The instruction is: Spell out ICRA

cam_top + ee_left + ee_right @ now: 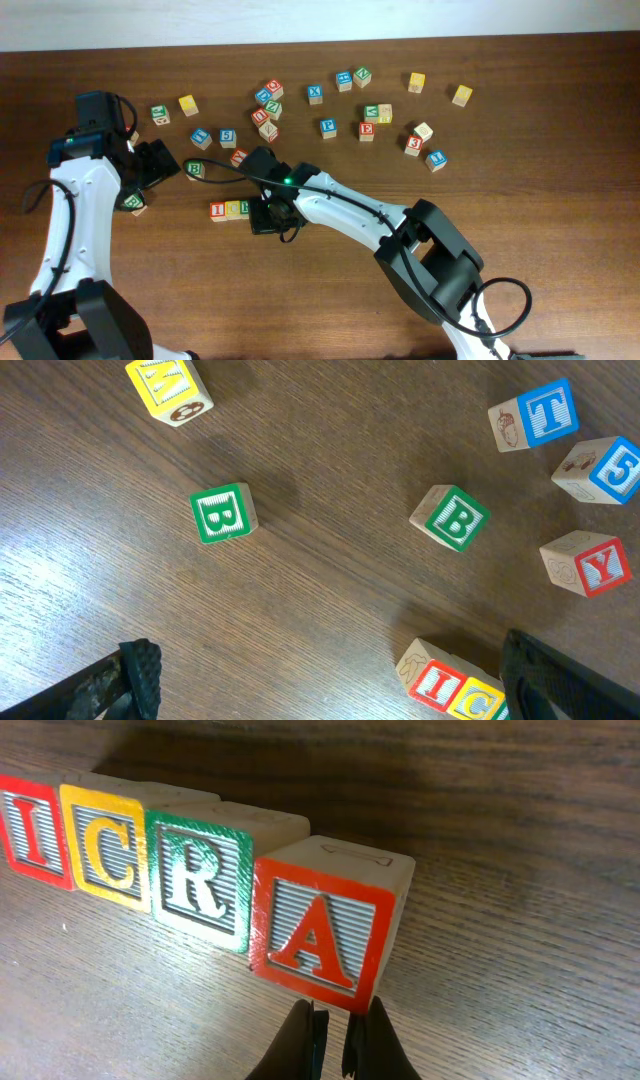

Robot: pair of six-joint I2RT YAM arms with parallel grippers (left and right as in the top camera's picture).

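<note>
Fingers (pixel 300 1045) of the right end effector (pixel 338 1045) are pressed nearly together, with only a thin crack between them, and they hold nothing. Their tips sit right at the bottom edge of the A block (pixel 320 935). I cannot tell if they touch it.

The A block is the right end of a row on the counter (pixel 560 200): I block (pixel 30 820), C block (pixel 105 850), R block (pixel 200 880), then A, side by side and touching. The side of the picture cuts off part of the I block. From above, the right arm covers the R and A blocks. Bare wood lies to the right of the A block.

The left end effector (pixel 330 665) is spread wide and holds nothing. One of its fingers hides part of the R block in its own view. Past it stand two green B blocks (pixel 223 513) (pixel 452 517), well apart, with bare wood between them. More loose blocks (pixel 415 82) are scattered farther back, near the far edge of the counter.
</note>
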